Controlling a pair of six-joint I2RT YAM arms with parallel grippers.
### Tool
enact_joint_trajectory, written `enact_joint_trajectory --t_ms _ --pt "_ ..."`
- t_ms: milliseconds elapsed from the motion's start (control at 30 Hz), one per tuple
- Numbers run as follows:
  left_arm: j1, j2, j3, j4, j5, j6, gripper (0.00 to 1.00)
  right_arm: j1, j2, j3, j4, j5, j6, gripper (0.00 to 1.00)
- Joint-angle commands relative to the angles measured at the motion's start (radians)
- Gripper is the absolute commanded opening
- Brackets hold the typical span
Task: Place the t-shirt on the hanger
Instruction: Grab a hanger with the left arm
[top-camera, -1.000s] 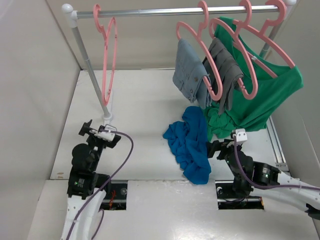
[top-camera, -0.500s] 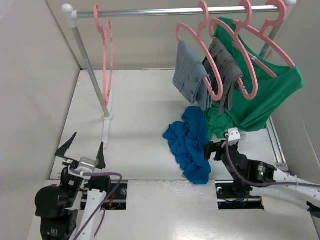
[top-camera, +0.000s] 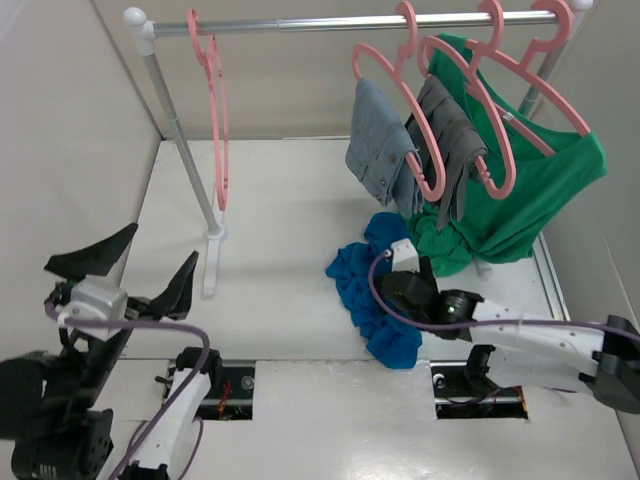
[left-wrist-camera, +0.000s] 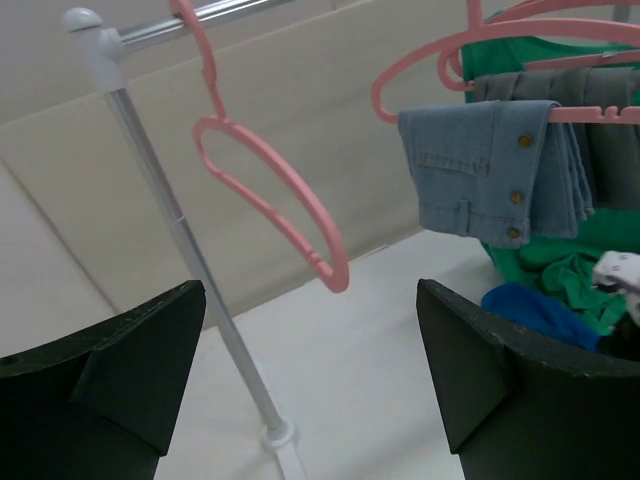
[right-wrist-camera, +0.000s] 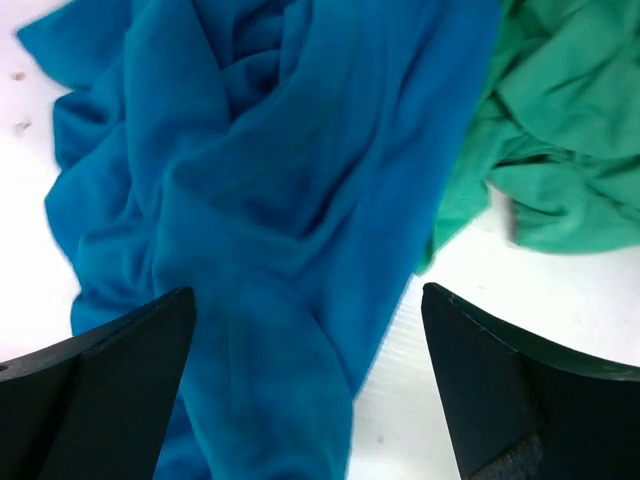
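Both arms open-jawed!
Right gripper (right-wrist-camera: 308, 300) hovers over the blue t-shirt (right-wrist-camera: 250, 180); left gripper (left-wrist-camera: 310, 300) faces the pink hanger (left-wrist-camera: 335, 275).

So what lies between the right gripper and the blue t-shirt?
Nothing: in the right wrist view the open right gripper hangs directly over the crumpled blue t-shirt with no object in between. The green shirt lies beside it.

No readable txt, labels, brands or nos. in any view — nothing legible.
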Motion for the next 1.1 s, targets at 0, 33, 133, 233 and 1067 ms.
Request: enact_joint_trajectory --t_ms 0,33,133,233,1067 --pt "0.008 0.091 0.031 0.041 0.076 -0.111 0.83 -0.077 0.135 0.107 0.03 -0.128 -0.005 0.99" --pt "0.008 0.141 0.031 0.055 0.096 -0.122 0.83 -0.078 0.212 0.15 -0.017 -0.129 0.007 0.99" --pt "0.008 0.254 0.066 0.089 0.207 -0.147 0.83 -0.078 0.308 0.221 -0.085 -0.116 0.015 0.99" --pt "0.008 0.321 0.085 0.162 0.207 -0.207 0.8 -0.078 0.319 0.23 -0.108 -0.102 0.058 0.99" --pt "0.017 0.519 0.036 0.316 0.076 -0.314 0.84 -0.078 0.382 0.338 -0.09 -0.064 -0.081 0.99"
